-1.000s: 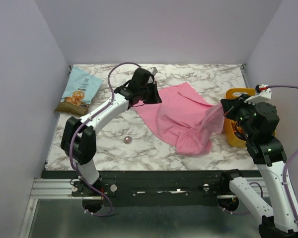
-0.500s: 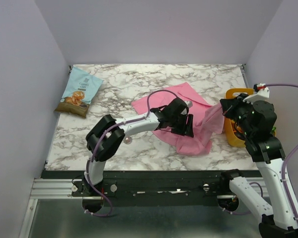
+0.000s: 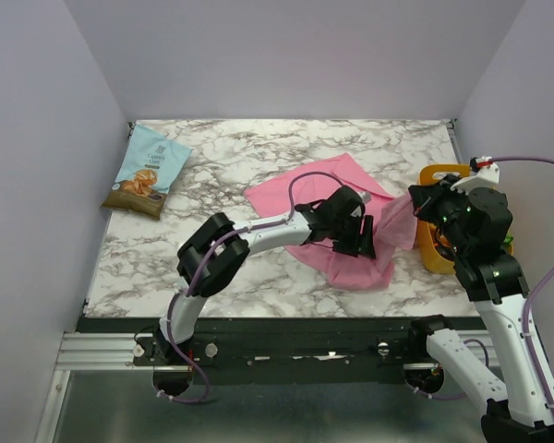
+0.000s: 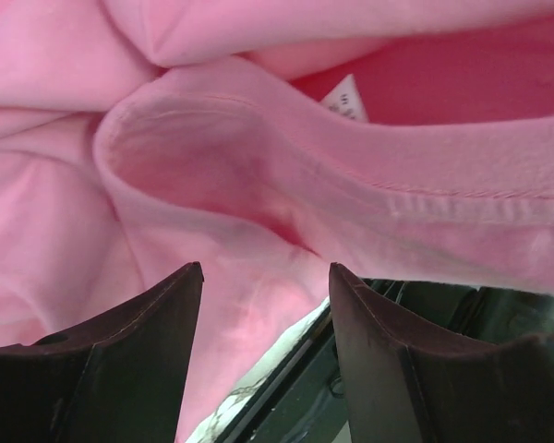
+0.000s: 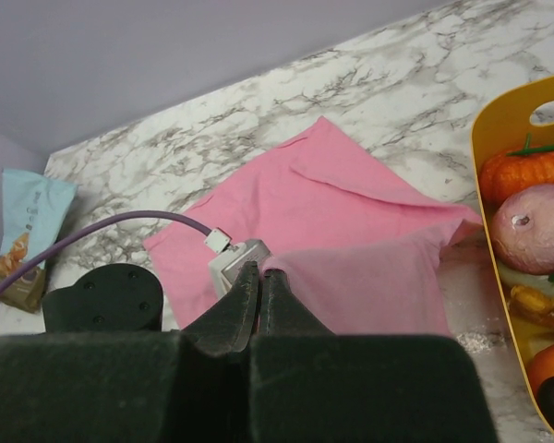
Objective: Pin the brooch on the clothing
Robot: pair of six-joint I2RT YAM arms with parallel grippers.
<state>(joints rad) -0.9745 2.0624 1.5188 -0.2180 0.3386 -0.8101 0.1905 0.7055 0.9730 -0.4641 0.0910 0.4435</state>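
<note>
The clothing [image 3: 295, 198], a pink T-shirt, lies crumpled on the marble table [image 3: 258, 148]. Its right edge is lifted off the table. My right gripper [image 3: 416, 200] is shut on that lifted edge; in the right wrist view the closed fingertips [image 5: 264, 274] pinch the pink fabric [image 5: 369, 277]. My left gripper [image 3: 360, 242] reaches across over the shirt's near fold. It stands open, and its fingers [image 4: 120, 360] frame the pink neckline [image 4: 212, 166] and the white label [image 4: 348, 99] with nothing between them. The brooch is hidden from every view.
A light-blue snack bag [image 3: 148, 171] lies at the table's far left. A yellow basket [image 3: 440, 172] holding vegetables [image 5: 526, 226] stands by the right gripper at the right edge. The left arm's elbow [image 3: 210, 263] hangs low over the table's near middle.
The left arm has swung from the shirt's far left corner to the right and nearer, over the near fold, and its jaws have opened. The right gripper holds the lifted edge as before.
</note>
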